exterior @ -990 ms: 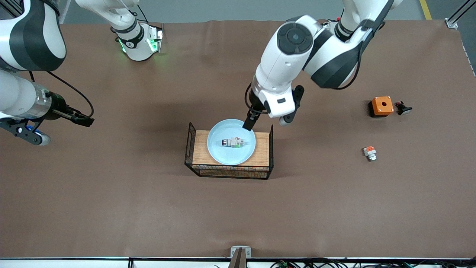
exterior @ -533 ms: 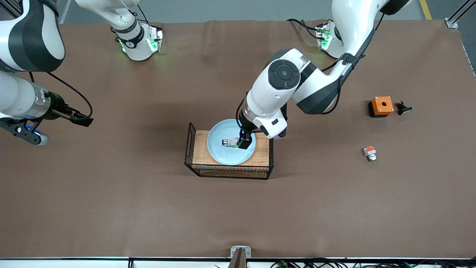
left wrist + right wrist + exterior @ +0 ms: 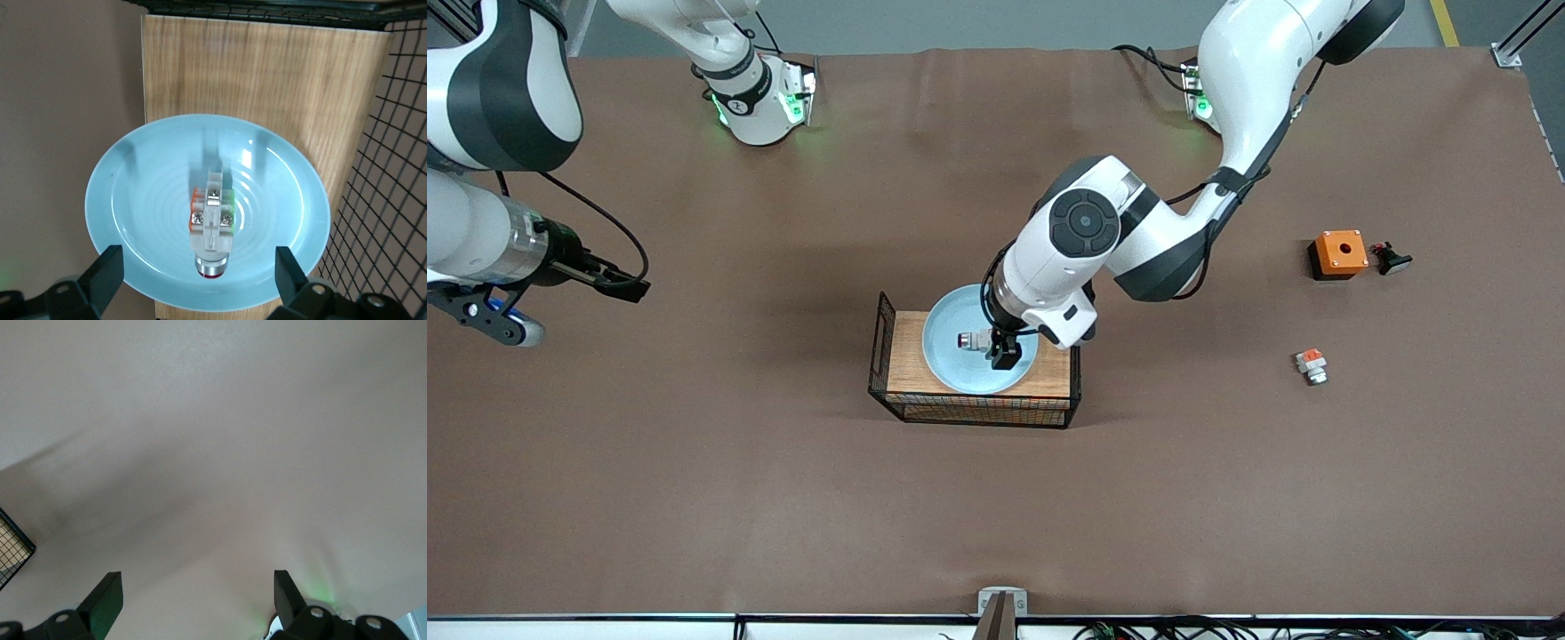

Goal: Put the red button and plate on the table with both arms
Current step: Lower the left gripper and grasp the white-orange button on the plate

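At the far left edge of the front view, halfway up, the right gripper (image 3: 503, 320) hangs over bare table (image 3: 694, 498) at the right arm's end, its arm waiting with the forearm level and a black cable looping off the wrist. In the right wrist view its fingers (image 3: 107, 597) stand wide apart with nothing between them, only brown sheet below and a corner of black wire mesh at the frame's lower left edge.

Centre frame, the wire rack (image 3: 974, 404) stands on the table with its wooden top (image 3: 903, 351) carrying the plate (image 3: 951, 364). The red button (image 3: 971, 340) lies in the middle of the plate, on its side, grey metal end toward the right arm's end of the table.

The left arm comes down from its base at the upper right of the front view, elbow bent, wrist pointing steeply down over the plate. The left gripper (image 3: 1002, 348) is low over the plate's middle, at the button's blocky white end. In the left wrist view its fingers (image 3: 107, 273) are spread wide, one on each side of the button (image 3: 212, 223), apart from it.

Toward the right of the frame, an orange box (image 3: 1339, 253) with a hole sits beside a small black part (image 3: 1391, 259); nearer the camera lies a small white piece (image 3: 1312, 365) with an orange-red mark. All three are well apart from the rack.
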Action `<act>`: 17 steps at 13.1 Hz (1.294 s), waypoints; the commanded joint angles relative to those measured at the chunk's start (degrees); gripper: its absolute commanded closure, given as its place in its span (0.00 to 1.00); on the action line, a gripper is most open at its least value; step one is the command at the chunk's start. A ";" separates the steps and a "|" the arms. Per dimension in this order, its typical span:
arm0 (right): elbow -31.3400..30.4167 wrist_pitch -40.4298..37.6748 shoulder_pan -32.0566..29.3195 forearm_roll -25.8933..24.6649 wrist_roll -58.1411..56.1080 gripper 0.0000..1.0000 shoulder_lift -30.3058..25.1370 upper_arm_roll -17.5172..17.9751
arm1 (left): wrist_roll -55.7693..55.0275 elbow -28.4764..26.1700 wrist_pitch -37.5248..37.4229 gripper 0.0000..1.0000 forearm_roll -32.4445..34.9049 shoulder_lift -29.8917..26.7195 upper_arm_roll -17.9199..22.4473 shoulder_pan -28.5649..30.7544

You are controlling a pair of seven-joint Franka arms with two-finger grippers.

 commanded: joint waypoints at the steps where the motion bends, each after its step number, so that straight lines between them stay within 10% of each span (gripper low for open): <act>1: -1.47 0.02 -0.13 0.44 0.93 0.00 -1.63 0.18 | -1.08 2.57 -0.05 0.00 0.51 2.21 0.59 -1.30; 11: -2.17 0.54 0.65 0.44 2.85 0.00 -1.98 0.27 | -0.64 2.30 0.65 0.02 0.68 3.62 3.93 -3.68; 17: -0.77 0.28 6.18 5.72 14.97 0.00 -2.68 0.27 | -0.64 2.21 0.83 0.71 0.68 3.80 3.93 -3.68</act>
